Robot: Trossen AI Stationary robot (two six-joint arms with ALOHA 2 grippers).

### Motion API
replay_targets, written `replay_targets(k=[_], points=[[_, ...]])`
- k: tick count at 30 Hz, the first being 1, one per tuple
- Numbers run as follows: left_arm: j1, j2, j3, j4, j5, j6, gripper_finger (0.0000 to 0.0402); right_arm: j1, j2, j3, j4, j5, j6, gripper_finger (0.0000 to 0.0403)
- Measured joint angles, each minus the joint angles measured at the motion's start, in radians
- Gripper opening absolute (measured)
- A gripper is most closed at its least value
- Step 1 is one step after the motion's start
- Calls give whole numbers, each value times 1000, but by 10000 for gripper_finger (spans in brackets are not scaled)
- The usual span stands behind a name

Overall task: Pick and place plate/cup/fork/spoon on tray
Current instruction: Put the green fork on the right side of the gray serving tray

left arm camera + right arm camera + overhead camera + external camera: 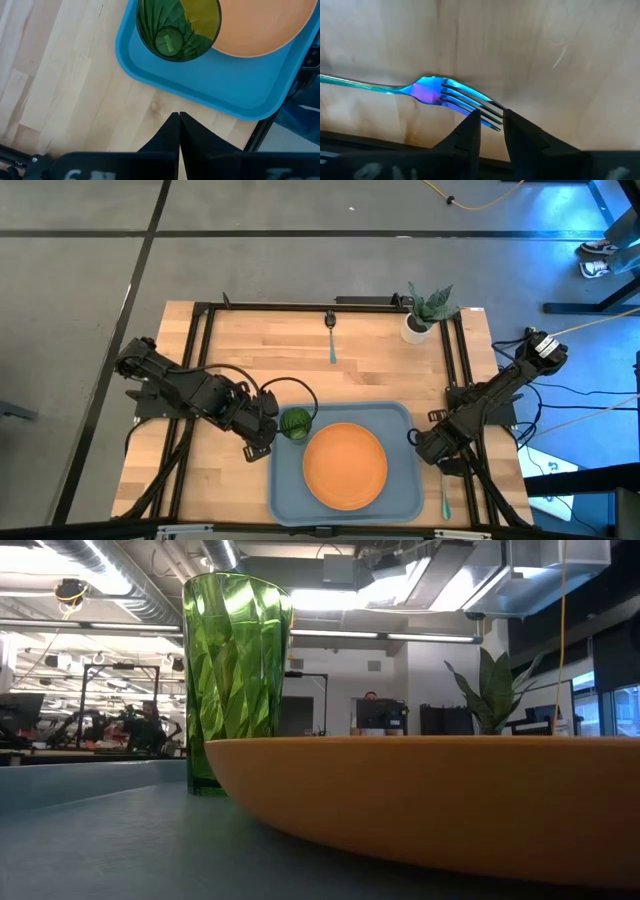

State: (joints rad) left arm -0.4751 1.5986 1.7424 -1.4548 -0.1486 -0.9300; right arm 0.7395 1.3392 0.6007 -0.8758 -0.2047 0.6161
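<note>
From above, the big grey-blue plastic tray with round corners sits on the wooden tabletop, at the near edge. The round, flat orange plate lies in the middle of the tray. The small see-through green cup stands in the tray's far left corner, just beside the plate. The left claw is next to that corner, over the wood, with its fingers together and holding nothing. The right claw is just past the tray's right rim. The thin fork with the teal handle lies on the wood there, and its head is under the claw. The thin spoon with the light teal handle and dark head lies by the far edge, well apart from the tray. A leafy plant in a white pot stands in the far right corner.

From down low, the cup stands upright on the tray floor to the left of the plate.

From the left wrist, the two dark fingers are pressed together over bare wood, near the tray's rim. The cup and plate are on the tray.

From the right wrist, the fork's shiny purple head lies on the wood. The two fingers stand a little apart, one on each side of the prong tips. I cannot tell if they squeeze the fork.
</note>
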Motion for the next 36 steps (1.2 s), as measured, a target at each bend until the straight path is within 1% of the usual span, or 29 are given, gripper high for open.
replay_targets(k=[6, 10, 12, 18, 27, 31, 36], points=[[0, 0, 0, 0, 0, 0, 0, 0, 0, -4, 14, -1, -52, 88], [0, 0, 0, 1, 0, -1, 0, 0, 0, -4, 30, -8, -59, 84], [0, 0, 0, 1, 0, -1, 0, 0, 0, -4, 32, -9, -47, 72], [0, 0, 0, 1, 0, -1, 0, -4, -1, -3, 42, -45, -49, 11], [0, 0, 0, 1, 0, -1, 0, -9, -1, -2, 45, -68, -12, 4], [0, 0, 0, 1, 0, -1, 0, -37, 0, 4, 32, -106, 9, 2], [0, 0, 0, 1, 0, -1, 0, -77, -7, 48, 12, -97, -9, 0]])
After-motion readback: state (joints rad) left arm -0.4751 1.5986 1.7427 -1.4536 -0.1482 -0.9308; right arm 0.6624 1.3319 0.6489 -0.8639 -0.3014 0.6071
